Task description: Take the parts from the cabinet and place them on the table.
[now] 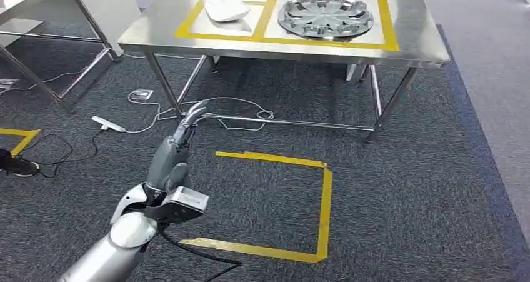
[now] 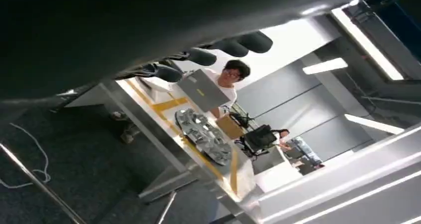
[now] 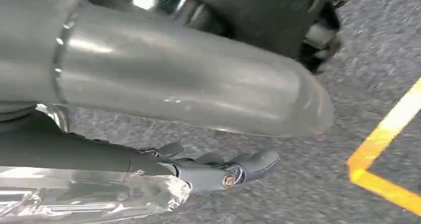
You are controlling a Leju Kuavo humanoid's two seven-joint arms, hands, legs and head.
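A counter is standing at twelve o'clock in the head view. On it a wheel cover is lying at one o'clock, inside a taped box. A shell part is lying just beside it toward eleven o'clock, in a neighbouring taped box. On the floor before the counter, a taped square is lying at six o'clock. Cables are trailing under the counter's near edge toward nine o'clock. The left robot hand is hanging at seven o'clock, above the floor. A person is standing behind the counter.
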